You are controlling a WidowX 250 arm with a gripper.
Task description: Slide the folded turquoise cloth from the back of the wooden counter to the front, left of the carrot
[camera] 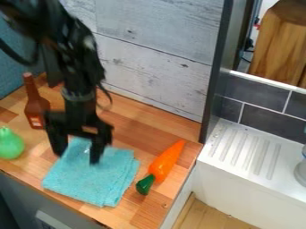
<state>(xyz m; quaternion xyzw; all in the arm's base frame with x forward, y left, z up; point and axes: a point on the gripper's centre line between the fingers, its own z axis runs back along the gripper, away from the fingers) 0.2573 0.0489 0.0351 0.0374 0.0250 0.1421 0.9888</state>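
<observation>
- so the pincer (77, 158) is released, fingers spread with a decent gap between them, left of centre in the frame, over the upper part of the cloth, can't tell if a tip is actually touching it
- the thing right under it is a folded turquoise square of fabric, looks like terry (95, 181), lower left of the frame, lying flat on the light wooden counter (134, 117)
- handling-wise I'd bet it's super light and floppy, zero risk of breaking, not slippery either, but it'll sag and probably unfold if you only catch the top layer
- best hold imo is a deep pinch through all the layers, near the middle or on a folded edge, a bare corner will just droop
- head count around it: one cloth, one shiny orange plastic-looking carrot with a green top (164, 165) just to its right, one brown bottle with a narrow neck (36, 105) towards the upper left, one light green pear-shaped piece (10, 144) at the left edge
- that's four loose things on the counter, none doubled
</observation>
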